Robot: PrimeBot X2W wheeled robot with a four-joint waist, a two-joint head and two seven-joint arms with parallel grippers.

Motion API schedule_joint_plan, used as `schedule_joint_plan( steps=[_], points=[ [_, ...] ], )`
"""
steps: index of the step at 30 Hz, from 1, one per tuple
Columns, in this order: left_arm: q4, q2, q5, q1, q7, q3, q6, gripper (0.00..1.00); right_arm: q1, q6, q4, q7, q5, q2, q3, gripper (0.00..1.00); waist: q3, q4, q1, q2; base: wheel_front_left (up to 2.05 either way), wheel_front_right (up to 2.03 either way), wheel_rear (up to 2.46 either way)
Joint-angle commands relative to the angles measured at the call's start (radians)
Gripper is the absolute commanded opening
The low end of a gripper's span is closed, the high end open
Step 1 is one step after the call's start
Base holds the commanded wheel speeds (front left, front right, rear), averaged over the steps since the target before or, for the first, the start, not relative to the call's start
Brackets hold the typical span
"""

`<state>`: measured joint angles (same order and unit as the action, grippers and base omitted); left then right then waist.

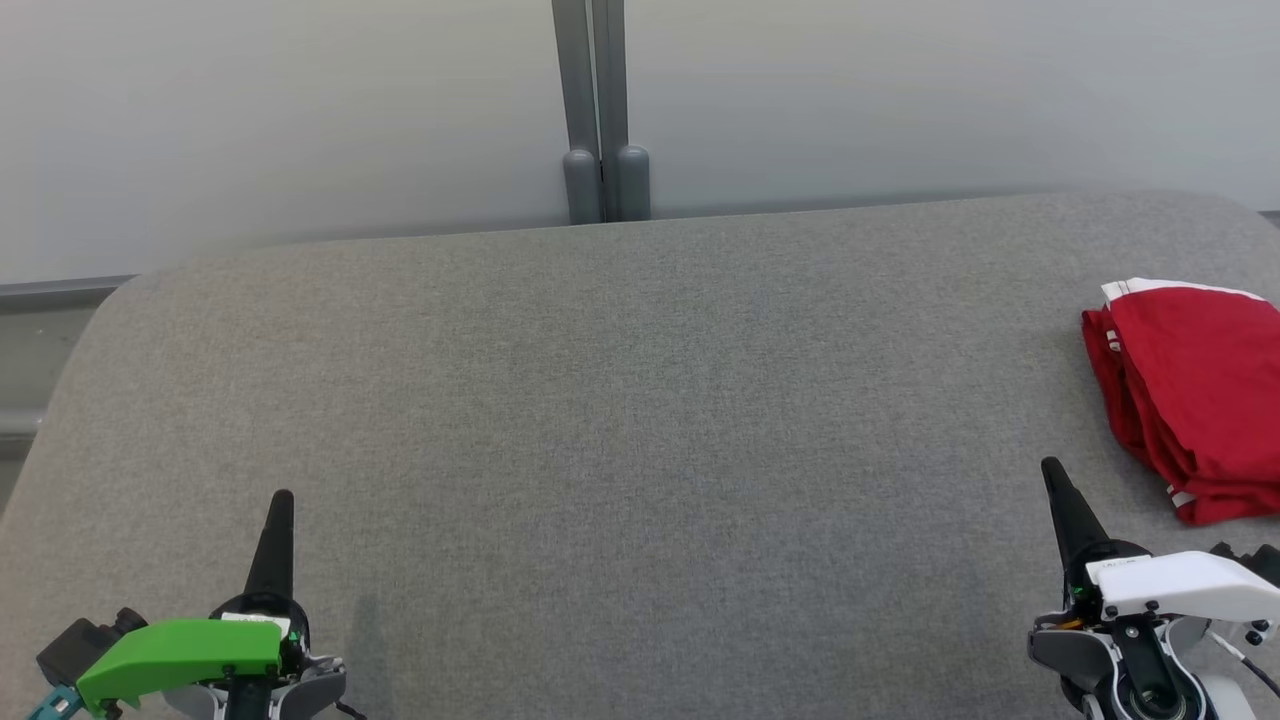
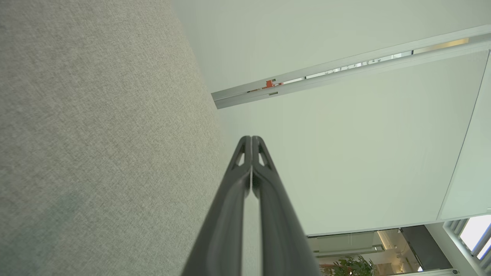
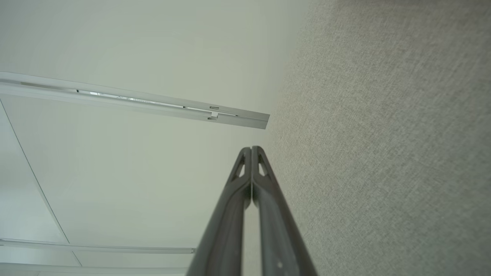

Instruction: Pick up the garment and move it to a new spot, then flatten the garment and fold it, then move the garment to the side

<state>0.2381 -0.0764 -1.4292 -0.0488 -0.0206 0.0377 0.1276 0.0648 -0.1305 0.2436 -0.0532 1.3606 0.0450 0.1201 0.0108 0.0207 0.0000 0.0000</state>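
A red garment (image 1: pixel 1195 395) with white trim lies folded in a compact bundle at the far right of the grey fabric surface (image 1: pixel 640 400), partly cut off by the picture's edge. My right gripper (image 1: pixel 1052 470) stands shut at the lower right, just left of and nearer than the bundle, apart from it. At the lower left my left gripper (image 1: pixel 283 498) is shut too, far from the garment. In the wrist views both the left gripper (image 2: pixel 251 138) and the right gripper (image 3: pixel 251 148) have their fingers pressed together with nothing between them.
A pale wall runs behind the surface, with a grey post (image 1: pixel 600 110) at the middle of the far edge. The surface's rounded left corner (image 1: pixel 110 300) drops off to a grey floor strip.
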Motion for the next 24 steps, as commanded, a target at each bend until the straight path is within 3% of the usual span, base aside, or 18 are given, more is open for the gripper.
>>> schedule_joint_plan(
  steps=[1, 24],
  points=[
    [-0.001, -0.006, -0.02, -0.025, -0.005, 0.008, 0.004, 0.0, 0.015, 0.0, -0.003, -0.008, 0.026, 0.006, -0.001, 0.0, -0.001, -0.001, 0.0, 0.0, 0.0, 0.0, 0.0],
    [0.005, -0.002, -0.174, -0.058, -0.054, 0.036, 0.005, 0.0, 0.043, 0.0, 0.001, -0.053, 0.206, 0.007, -0.006, 0.0, -0.011, -0.016, 0.0, 0.0, 0.0, 0.0, 0.0]
  ],
)
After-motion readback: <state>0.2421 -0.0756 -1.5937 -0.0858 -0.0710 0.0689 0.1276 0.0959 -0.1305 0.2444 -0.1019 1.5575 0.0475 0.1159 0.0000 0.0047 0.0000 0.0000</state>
